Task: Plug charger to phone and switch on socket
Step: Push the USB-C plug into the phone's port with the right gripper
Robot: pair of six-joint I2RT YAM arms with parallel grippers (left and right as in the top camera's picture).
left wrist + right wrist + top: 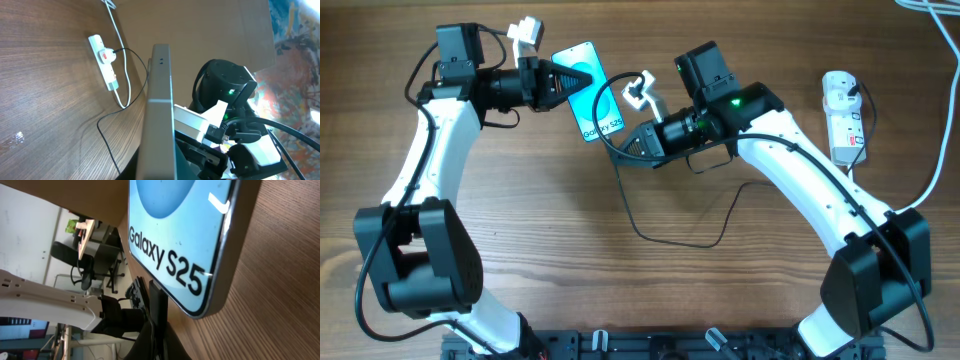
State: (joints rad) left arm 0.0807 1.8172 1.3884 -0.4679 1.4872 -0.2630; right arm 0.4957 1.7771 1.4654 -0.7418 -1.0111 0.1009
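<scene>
phone (595, 100): upper centre-left of the overhead view, set at an angle, turquoise "Galaxy S25" screen facing up.
left gripper (570, 80): jaws clamped on the phone's upper-left side.
charger (665, 240): thin black cable, loops over mid-table and runs up to the right gripper's tip.
right gripper (628, 148): just below-right of the phone, jaws narrow, pinching the charger's end at the phone's bottom edge; can't tell if it's seated.
socket (847, 125): far right, flat on the table (620, 300), white plug (838, 88) in its upper end, well apart from the phone.
</scene>
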